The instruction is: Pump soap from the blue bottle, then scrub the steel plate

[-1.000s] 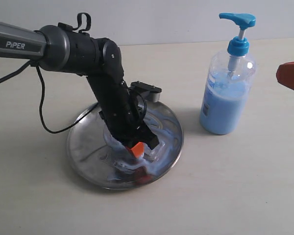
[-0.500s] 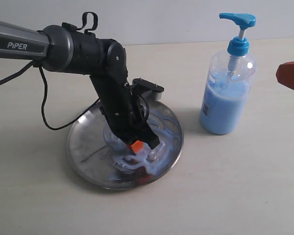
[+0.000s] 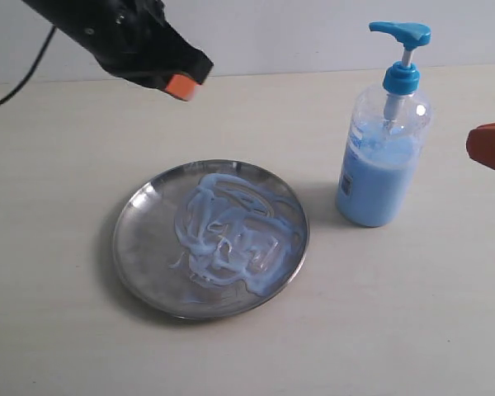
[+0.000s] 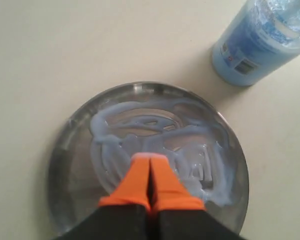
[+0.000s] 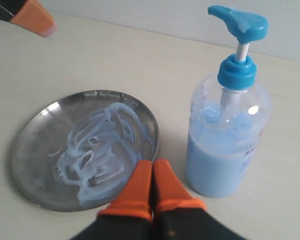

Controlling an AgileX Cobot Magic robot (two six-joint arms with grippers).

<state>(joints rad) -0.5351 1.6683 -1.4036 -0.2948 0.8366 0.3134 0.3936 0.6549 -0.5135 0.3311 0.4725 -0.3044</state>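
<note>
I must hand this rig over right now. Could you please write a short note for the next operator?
Left end effector: shut, empty, up in the air, clear of the steel plate.
Right end effector: shut, empty, near the blue bottle, not touching it.
Bottle stands upright, right of the plate in the exterior view, apart from it.
Done: soap is on the plate, smeared in swirls over its middle and right side.
Left to do: the plate's left part looks bare; perhaps scrub there, otherwise the job seems finished.
</note>
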